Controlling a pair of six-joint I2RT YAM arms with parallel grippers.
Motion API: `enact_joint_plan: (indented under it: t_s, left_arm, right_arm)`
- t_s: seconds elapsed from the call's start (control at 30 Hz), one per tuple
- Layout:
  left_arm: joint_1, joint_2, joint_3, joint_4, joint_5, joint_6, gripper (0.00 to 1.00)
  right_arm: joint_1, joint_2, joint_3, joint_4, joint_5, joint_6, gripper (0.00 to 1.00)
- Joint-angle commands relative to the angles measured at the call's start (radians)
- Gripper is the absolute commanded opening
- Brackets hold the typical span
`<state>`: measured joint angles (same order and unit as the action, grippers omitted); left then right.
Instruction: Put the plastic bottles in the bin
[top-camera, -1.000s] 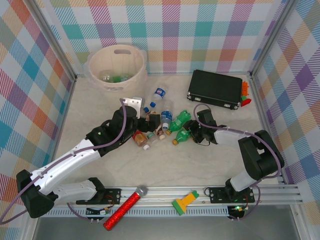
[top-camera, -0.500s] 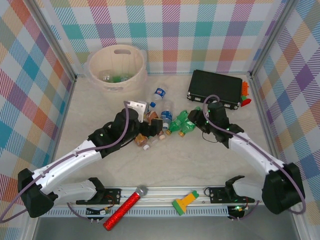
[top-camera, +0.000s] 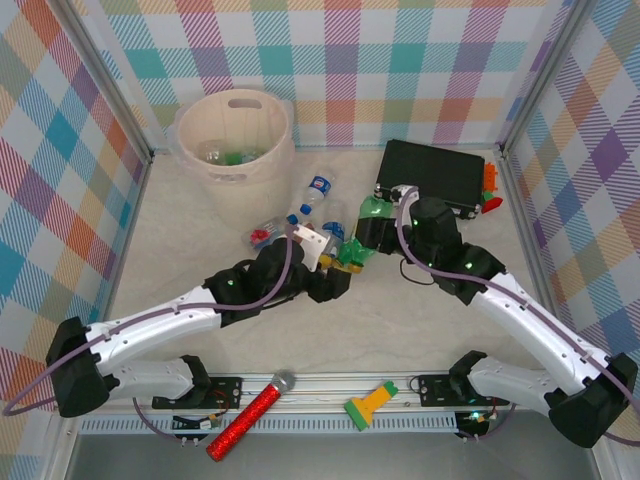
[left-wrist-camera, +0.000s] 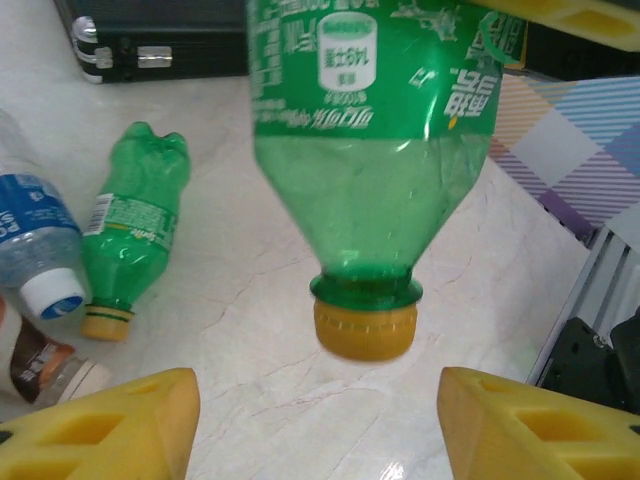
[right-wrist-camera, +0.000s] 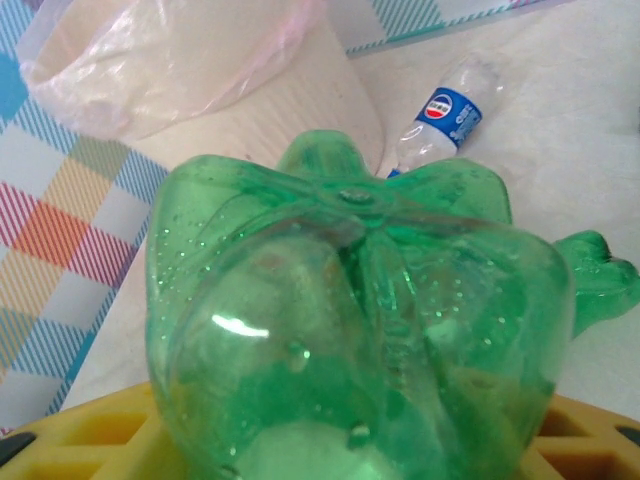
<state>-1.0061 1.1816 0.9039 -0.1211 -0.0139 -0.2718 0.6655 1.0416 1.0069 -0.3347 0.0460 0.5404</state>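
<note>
My right gripper (top-camera: 374, 232) is shut on a green plastic bottle (top-camera: 372, 212), held off the table with its yellow cap (left-wrist-camera: 365, 330) pointing down. Its ribbed base (right-wrist-camera: 360, 330) sits between my yellow fingers (right-wrist-camera: 90, 440). My left gripper (left-wrist-camera: 320, 430) stands open just before that cap, nothing between its pads (left-wrist-camera: 110, 425). More bottles lie on the table: a green one (left-wrist-camera: 135, 235), a blue-labelled clear one (top-camera: 318, 190) and a red-labelled one (top-camera: 265, 235). The cream bin (top-camera: 235, 135) stands at the back left with bottles inside.
A flat black case (top-camera: 430, 175) lies at the back right, close behind the right gripper. A red glitter microphone (top-camera: 250, 415) and a green-and-yellow tool (top-camera: 368, 405) rest on the front rail. Checked walls close in the table on three sides.
The right gripper has lifted the green bottle off the table and carried it back toward the black case. The left arm has swung right toward the middle, its jaws narrowing.
</note>
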Motion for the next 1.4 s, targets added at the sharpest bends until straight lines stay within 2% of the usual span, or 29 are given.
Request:
enact_joint_plan:
  t_s: [0.0, 0.37, 0.6, 0.83, 1.0, 1.2, 1.37]
  left_arm:
    - [-0.019, 0.035, 0.011, 0.044, 0.015, 0.007, 0.62]
    - [-0.023, 0.089, 0.026, 0.114, 0.040, -0.008, 0.53]
    - [-0.028, 0.105, 0.026, 0.124, 0.074, -0.012, 0.53]
    - [-0.027, 0.130, 0.042, 0.130, 0.068, -0.014, 0.40]
    - [-0.028, 0.149, 0.041, 0.136, 0.073, -0.020, 0.42]
    - [-0.029, 0.144, 0.044, 0.142, 0.063, -0.027, 0.14]
    - [-0.029, 0.116, 0.041, 0.129, 0.055, -0.029, 0.08]
  right_arm:
    - [0.027, 0.001, 0.037, -0.024, 0.027, -0.041, 0.56]
    - [0.081, -0.005, 0.056, -0.023, 0.032, -0.025, 0.56]
    - [0.082, -0.013, 0.049, -0.015, 0.032, -0.021, 0.56]
    - [0.084, -0.017, 0.044, -0.007, 0.014, -0.011, 0.56]
    - [0.083, -0.039, 0.028, 0.001, 0.019, -0.005, 0.56]
    - [0.083, -0.050, 0.021, -0.004, 0.026, -0.005, 0.60]
    - [0.083, -0.071, -0.001, -0.001, 0.074, 0.001, 0.73]
